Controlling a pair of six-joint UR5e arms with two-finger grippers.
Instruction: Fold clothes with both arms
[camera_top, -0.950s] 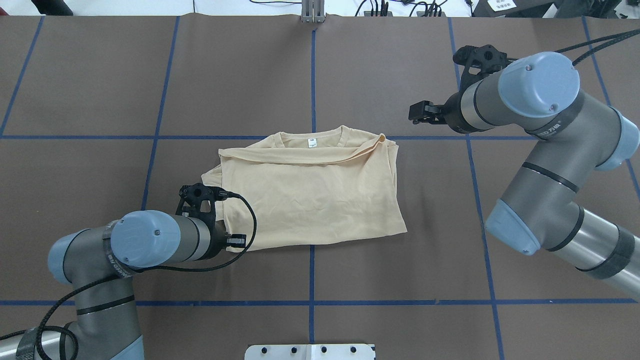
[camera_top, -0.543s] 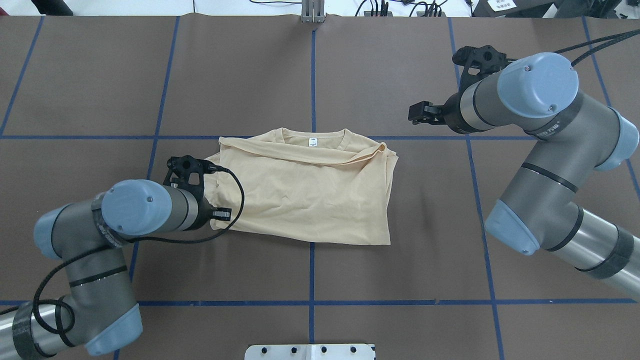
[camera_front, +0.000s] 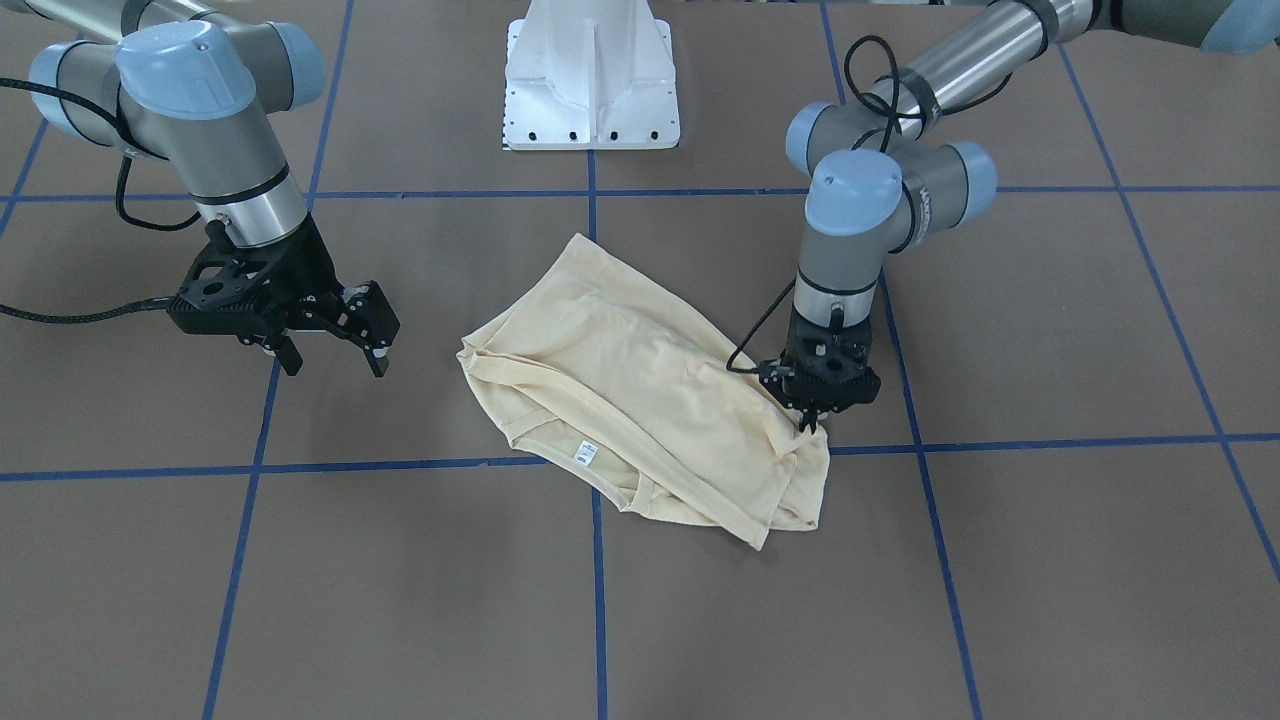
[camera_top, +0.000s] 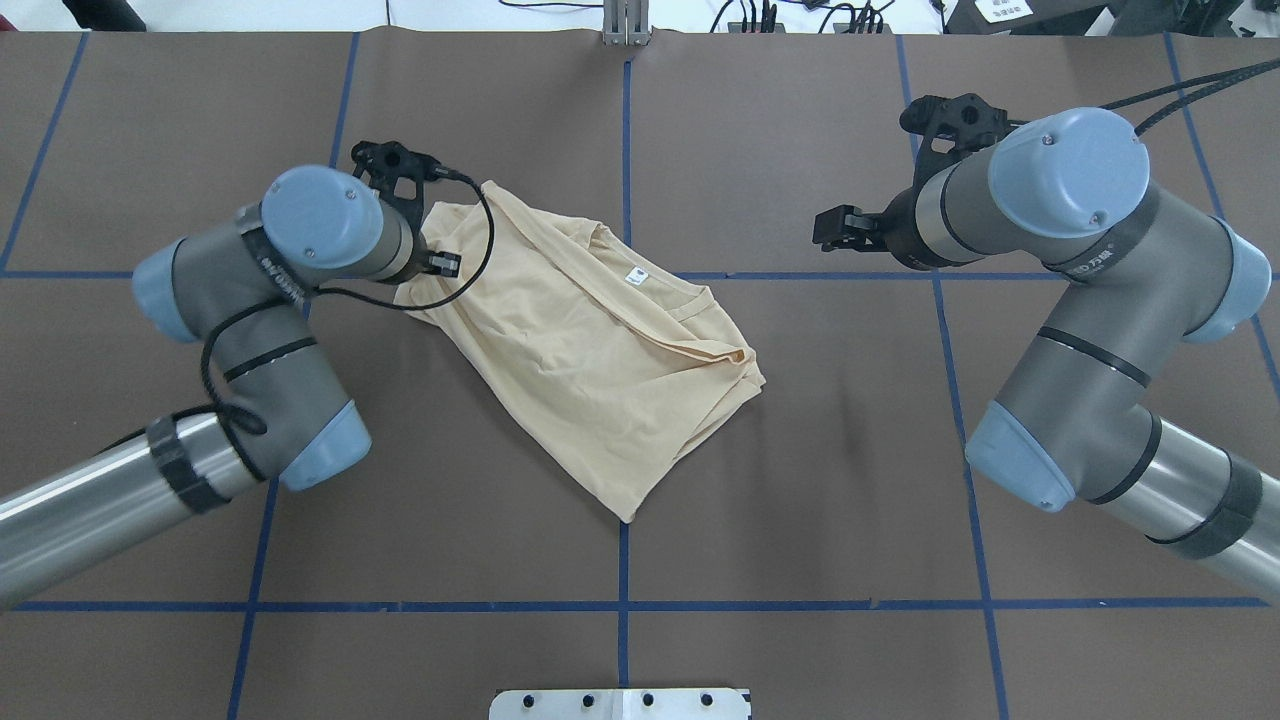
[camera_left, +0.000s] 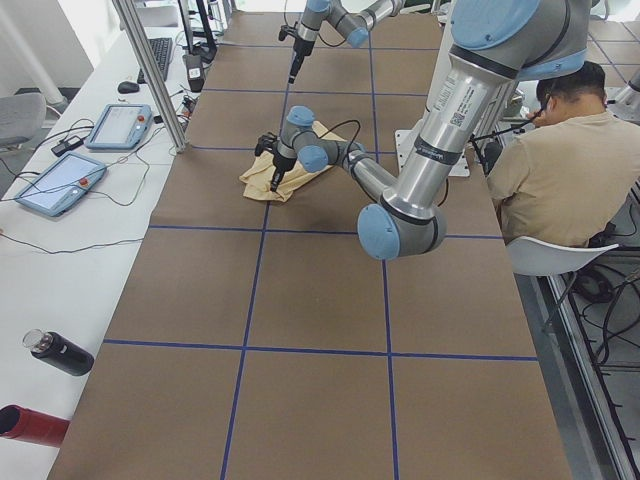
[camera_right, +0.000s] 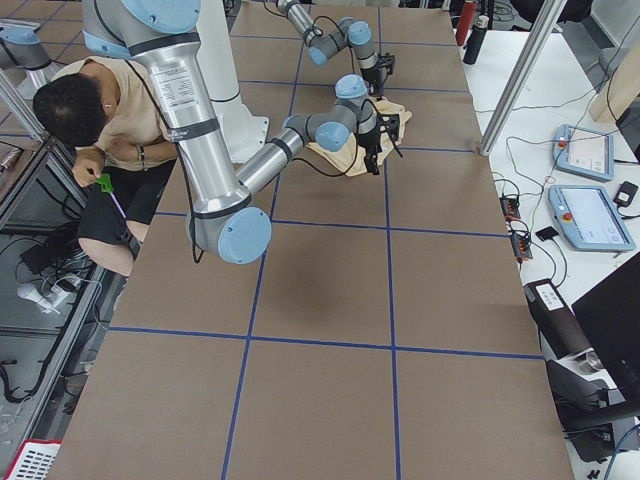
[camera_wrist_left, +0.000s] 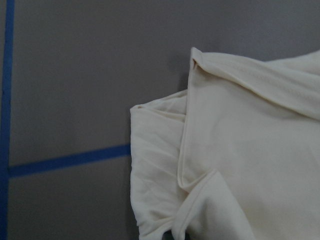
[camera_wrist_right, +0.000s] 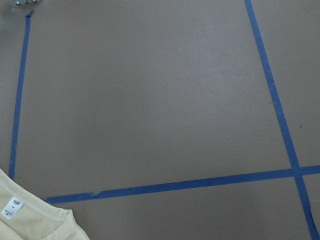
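Note:
The clothes (camera_top: 580, 350), one pale cream-yellow shirt folded into a rough rectangle, lie diagonally across the table's centre, with the white neck label (camera_top: 634, 279) facing up. My left gripper (camera_top: 432, 268) is at the shirt's far-left corner, pointing down and shut on the cloth; the front view shows its tips (camera_front: 810, 422) pinching the clothes (camera_front: 640, 400). The left wrist view shows folded hems of the clothes (camera_wrist_left: 240, 150) right below. My right gripper (camera_top: 830, 228) hangs open over bare table, well right of the shirt, and the front view also shows this gripper (camera_front: 335, 362) open and holding nothing.
Blue tape lines (camera_top: 622, 130) divide the brown table into squares. The white pedestal base (camera_front: 590, 80) stands at the robot's edge. A person (camera_left: 560, 150) sits beside the table. Tablets (camera_left: 60, 180) and bottles (camera_left: 60, 352) lie on a side bench.
My left arm has swung away from the robot toward the far left, dragging its corner of the shirt. The shirt has turned from square-on to diagonal. The right arm has barely moved.

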